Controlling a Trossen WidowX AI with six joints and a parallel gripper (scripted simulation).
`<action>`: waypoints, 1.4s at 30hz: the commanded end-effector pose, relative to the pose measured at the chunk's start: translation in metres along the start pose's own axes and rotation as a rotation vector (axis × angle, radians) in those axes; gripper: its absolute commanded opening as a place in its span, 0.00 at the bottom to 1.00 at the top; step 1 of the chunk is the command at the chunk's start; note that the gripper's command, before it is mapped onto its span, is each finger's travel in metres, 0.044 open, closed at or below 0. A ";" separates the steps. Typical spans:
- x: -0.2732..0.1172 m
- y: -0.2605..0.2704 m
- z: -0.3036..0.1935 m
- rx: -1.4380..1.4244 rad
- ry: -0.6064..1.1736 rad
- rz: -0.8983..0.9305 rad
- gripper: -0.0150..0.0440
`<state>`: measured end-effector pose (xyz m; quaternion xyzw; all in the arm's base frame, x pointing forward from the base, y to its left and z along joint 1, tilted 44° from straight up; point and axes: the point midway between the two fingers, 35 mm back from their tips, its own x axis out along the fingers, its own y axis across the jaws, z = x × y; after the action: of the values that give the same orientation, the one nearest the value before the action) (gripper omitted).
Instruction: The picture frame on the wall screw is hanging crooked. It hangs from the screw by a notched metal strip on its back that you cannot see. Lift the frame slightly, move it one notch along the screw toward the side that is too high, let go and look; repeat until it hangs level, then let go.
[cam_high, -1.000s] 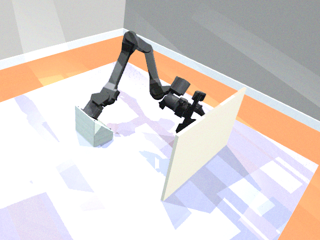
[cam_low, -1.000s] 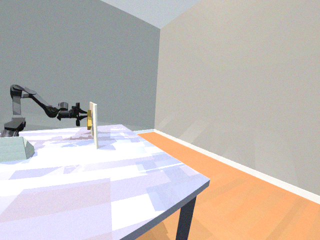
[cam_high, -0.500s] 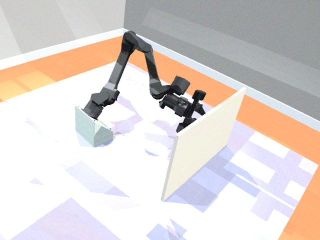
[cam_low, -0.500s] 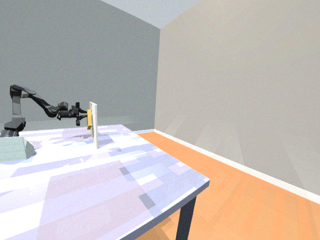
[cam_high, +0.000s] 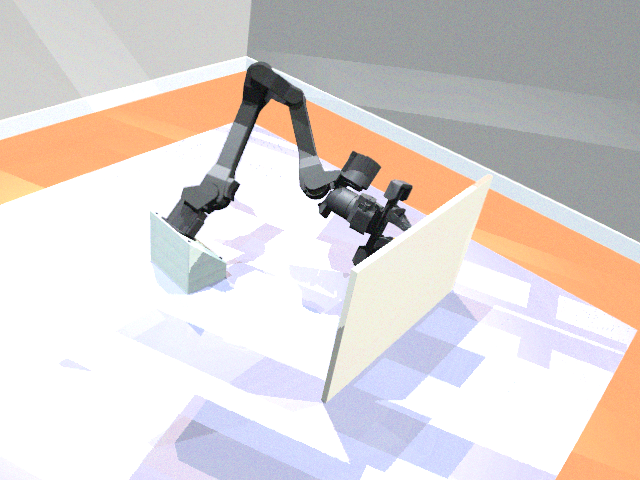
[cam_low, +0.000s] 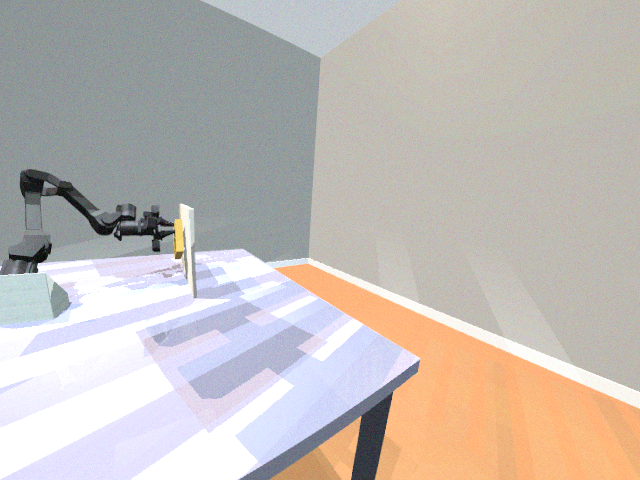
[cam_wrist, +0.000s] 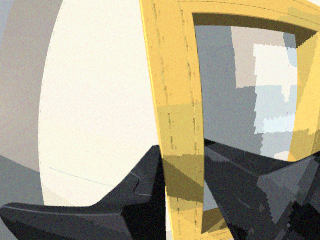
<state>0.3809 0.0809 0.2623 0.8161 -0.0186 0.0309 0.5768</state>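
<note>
The yellow picture frame (cam_low: 178, 242) (cam_wrist: 175, 75) is upright against the near face of the pale upright panel (cam_high: 413, 279) (cam_low: 188, 253) (cam_wrist: 100, 100). In the top view the panel hides the frame. My gripper (cam_low: 174, 228) (cam_wrist: 178, 148) is shut on the frame's left bar in the wrist view, one finger on each side of the bar. In that view the bar leans slightly, its top to the left; I cannot tell from this whether the frame is level. The screw and the notched strip are hidden behind the frame.
The panel stands on the table (cam_high: 93, 320) (cam_low: 103, 403). A pale green angled block (cam_high: 169, 255) (cam_low: 23, 297) is at the arm's base. The table's edge and one dark leg (cam_low: 371, 439) show in the exterior view. Patchy shadows lie across the table.
</note>
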 end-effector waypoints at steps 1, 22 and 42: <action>0.001 0.003 0.003 0.006 -0.007 0.014 0.25; 0.001 0.004 0.005 0.006 -0.007 0.014 0.25; 0.001 0.003 0.009 0.005 -0.007 0.013 0.25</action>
<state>0.3811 0.0749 0.2602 0.8159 -0.0181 0.0312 0.5770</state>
